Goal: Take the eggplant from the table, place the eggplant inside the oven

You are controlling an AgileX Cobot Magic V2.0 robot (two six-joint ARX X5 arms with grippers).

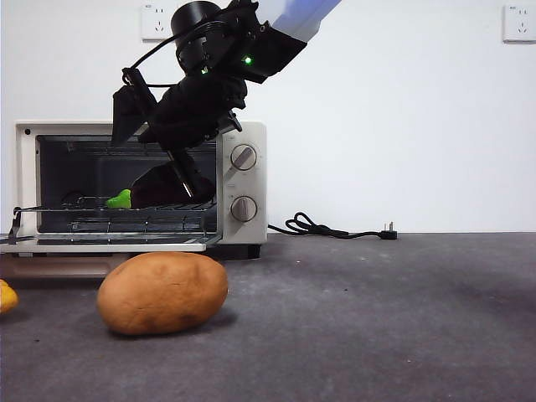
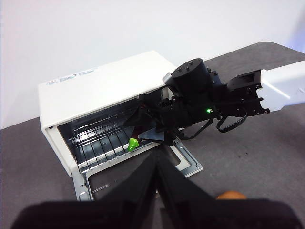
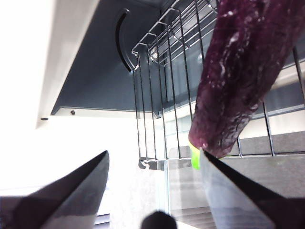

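The right gripper (image 3: 155, 191) has its fingers (image 3: 76, 191) spread wide, with nothing clamped between them. The eggplant (image 3: 243, 71) lies just beyond one finger, close against its tip, its dark purple body resting on the wire rack (image 3: 162, 95) and a sliver of its green cap showing at the near end; whether finger and eggplant actually touch cannot be told. In the front view this gripper (image 1: 180, 180) reaches down from above into the mouth of the oven (image 1: 243, 180), and the eggplant (image 1: 155, 188) sits on the rack inside, green cap pointing away from the knob side.

The left gripper (image 2: 156, 164) hangs back above the counter (image 2: 248, 157), well apart from the oven (image 2: 95, 86), its fingers pressed narrow together and holding nothing.

The oven door (image 1: 100, 244) is folded down flat in front of the cavity. On the dark grey counter (image 1: 377, 318) before it lies a fat brown potato (image 1: 162, 293), with a yellow object (image 1: 7, 296) partly cut off at the picture's edge beside it. A black power cord (image 1: 335, 229) trails along the counter beside the oven, its plug lying loose. Behind stands a white wall with two sockets (image 1: 519, 21).
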